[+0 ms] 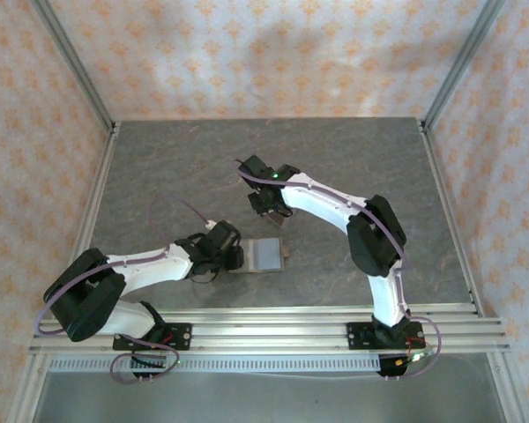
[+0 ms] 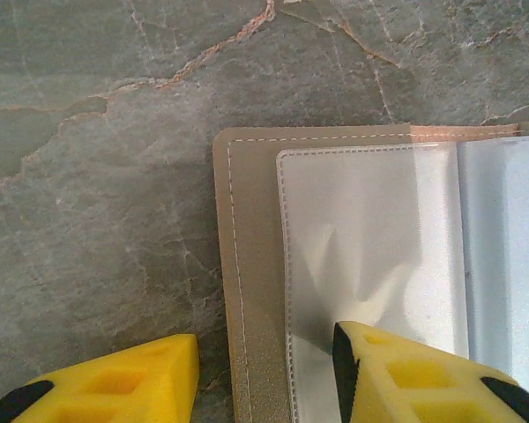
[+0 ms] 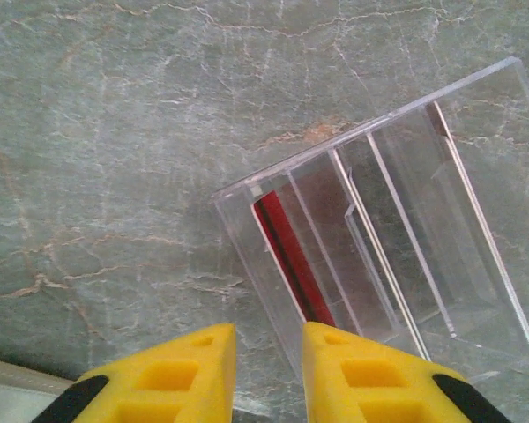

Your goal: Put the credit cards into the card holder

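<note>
The card holder point(image 1: 266, 256) lies open and flat on the table, tan with clear plastic sleeves point(image 2: 370, 247) inside. My left gripper point(image 2: 264, 339) is open astride the holder's left edge, one finger over the bare table and the other over the first sleeve. A credit card point(image 3: 286, 251) stands edge-up, red and dark, in the first slot of a clear slotted stand point(image 3: 406, 220). My right gripper point(image 3: 268, 330) hangs at the stand's near corner with a narrow gap. The card's near end runs under its right finger; its left finger stands off the stand. In the top view that gripper point(image 1: 269, 210) sits just behind the holder.
The grey marbled table point(image 1: 159, 167) has free room to the left and at the back. Aluminium rails point(image 1: 273, 322) run along the near edge and up both sides. Patterned walls enclose the cell.
</note>
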`<state>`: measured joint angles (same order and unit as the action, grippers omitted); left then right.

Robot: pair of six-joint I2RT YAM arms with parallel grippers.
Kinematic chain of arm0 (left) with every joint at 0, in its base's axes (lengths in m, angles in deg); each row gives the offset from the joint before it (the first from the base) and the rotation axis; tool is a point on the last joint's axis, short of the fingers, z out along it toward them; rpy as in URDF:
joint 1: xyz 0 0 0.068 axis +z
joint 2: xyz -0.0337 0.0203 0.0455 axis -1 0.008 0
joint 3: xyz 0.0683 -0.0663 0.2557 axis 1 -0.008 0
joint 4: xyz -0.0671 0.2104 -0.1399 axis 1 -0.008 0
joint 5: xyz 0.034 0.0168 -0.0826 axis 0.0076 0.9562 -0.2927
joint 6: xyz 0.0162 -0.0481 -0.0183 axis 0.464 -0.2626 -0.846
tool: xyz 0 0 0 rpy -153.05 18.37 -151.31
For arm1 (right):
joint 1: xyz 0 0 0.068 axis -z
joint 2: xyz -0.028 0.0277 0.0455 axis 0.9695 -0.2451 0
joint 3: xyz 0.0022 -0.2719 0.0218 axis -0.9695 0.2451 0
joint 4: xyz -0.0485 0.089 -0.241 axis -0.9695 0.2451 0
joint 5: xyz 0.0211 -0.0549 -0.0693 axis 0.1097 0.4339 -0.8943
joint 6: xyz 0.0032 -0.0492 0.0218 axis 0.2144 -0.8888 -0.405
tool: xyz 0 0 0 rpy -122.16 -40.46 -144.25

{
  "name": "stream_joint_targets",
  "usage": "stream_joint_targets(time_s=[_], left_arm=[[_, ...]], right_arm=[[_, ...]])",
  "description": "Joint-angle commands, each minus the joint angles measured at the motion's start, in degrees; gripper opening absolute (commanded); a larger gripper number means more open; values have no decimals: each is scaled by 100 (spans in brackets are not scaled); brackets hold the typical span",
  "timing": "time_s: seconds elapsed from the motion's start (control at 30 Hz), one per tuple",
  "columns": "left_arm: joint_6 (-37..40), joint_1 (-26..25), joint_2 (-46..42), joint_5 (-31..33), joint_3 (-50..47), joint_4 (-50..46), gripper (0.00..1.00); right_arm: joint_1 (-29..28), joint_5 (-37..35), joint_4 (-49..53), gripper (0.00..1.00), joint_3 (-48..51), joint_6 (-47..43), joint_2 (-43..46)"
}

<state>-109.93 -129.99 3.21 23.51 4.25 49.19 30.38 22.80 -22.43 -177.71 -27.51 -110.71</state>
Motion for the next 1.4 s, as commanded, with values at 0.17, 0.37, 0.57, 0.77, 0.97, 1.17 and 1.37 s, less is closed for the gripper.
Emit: stream_joint_targets(time_s=[0.17, 0.37, 0.57, 0.77, 0.97, 1.17, 1.37], left_arm=[[8, 37, 1, 49, -142, 151, 44], [-29, 40, -18, 48, -190, 185, 44], [-64, 46, -65, 75, -230, 186, 44], [-73, 48, -100, 85, -239, 176, 44], [-73, 55, -82, 60, -239, 185, 43], [-77, 54, -91, 49, -230, 185, 43], [-91, 54, -123, 58, -257, 185, 44]], right_arm=[[11, -481, 373, 25, -278, -294, -352], [8, -592, 387, 24, -297, -359, -483], [8, -604, 419, 20, -353, -407, -583], [8, -641, 448, 16, -384, -436, -640], [-22, -804, 581, 9, -481, -484, -684], [-67, -953, 709, 2, -600, -581, -673], [-70, -978, 799, 0, -698, -655, -630]])
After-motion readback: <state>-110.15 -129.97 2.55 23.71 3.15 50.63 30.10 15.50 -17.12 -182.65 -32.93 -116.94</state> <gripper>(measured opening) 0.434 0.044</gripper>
